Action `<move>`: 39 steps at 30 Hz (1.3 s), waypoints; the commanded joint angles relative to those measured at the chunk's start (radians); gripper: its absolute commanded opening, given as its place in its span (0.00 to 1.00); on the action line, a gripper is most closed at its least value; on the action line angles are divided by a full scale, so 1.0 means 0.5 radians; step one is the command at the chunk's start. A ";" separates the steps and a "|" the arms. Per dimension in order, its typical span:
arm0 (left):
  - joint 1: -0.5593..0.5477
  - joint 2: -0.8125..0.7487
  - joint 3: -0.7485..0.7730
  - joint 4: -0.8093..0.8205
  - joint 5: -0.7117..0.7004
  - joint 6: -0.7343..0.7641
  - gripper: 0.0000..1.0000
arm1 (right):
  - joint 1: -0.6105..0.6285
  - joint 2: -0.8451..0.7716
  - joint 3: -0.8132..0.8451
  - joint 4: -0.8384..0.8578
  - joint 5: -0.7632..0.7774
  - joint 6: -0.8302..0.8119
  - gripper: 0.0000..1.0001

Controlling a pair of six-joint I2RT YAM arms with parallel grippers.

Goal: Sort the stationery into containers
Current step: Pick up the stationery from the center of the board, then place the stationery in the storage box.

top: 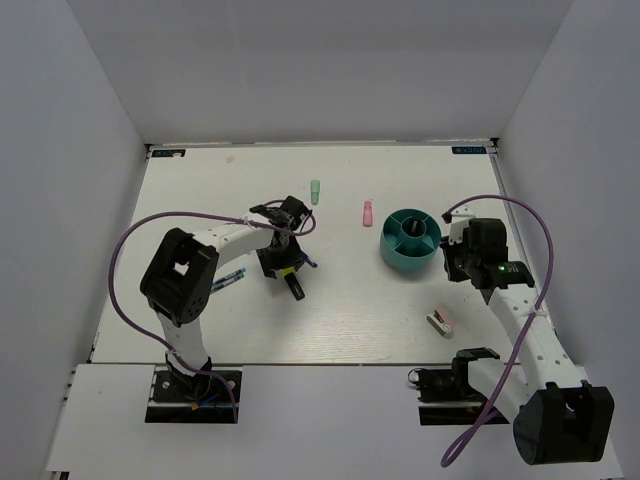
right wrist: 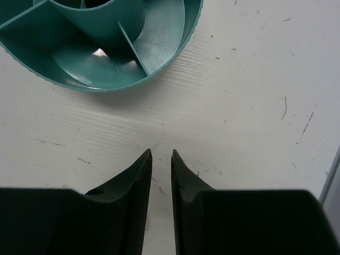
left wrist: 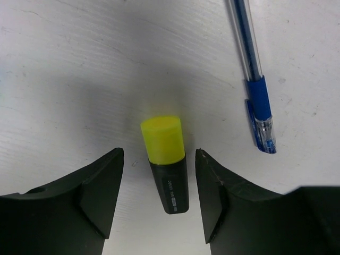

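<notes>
A black-yellow highlighter (left wrist: 166,164) lies flat on the white table, between the fingers of my open left gripper (left wrist: 159,152), which do not touch it. In the top view the gripper (top: 285,268) stands over the highlighter (top: 294,286). A thin blue pen (left wrist: 255,90) lies just to its right. The teal organiser (top: 410,240) stands at centre right, and its rim shows in the right wrist view (right wrist: 175,53). My right gripper (right wrist: 161,152) is empty with its jaws nearly together, just right of the organiser (top: 453,262). No black-green highlighter is in view.
A mint green marker (top: 315,191) and a pink marker (top: 367,213) lie towards the back. A pink-white block (top: 441,321) lies near the front right. Another thin blue item (top: 228,281) lies left of my left gripper, partly under the arm. White walls enclose the table.
</notes>
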 commanded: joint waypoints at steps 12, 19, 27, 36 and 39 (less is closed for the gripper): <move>-0.009 0.065 -0.075 0.121 0.037 -0.083 0.62 | -0.005 -0.040 0.038 0.028 0.005 -0.003 0.25; -0.012 0.080 -0.056 0.084 0.040 -0.052 0.28 | -0.011 -0.058 0.035 0.034 0.005 0.007 0.25; -0.113 -0.076 0.106 0.044 0.041 0.150 0.07 | -0.005 -0.064 0.031 0.043 0.005 0.001 0.34; -0.518 -0.187 0.689 0.329 -0.177 0.757 0.00 | -0.041 -0.125 -0.005 0.123 0.158 0.028 0.00; -0.610 -0.183 0.640 0.913 -0.168 1.017 0.00 | -0.002 -0.171 -0.027 0.196 0.274 0.046 0.00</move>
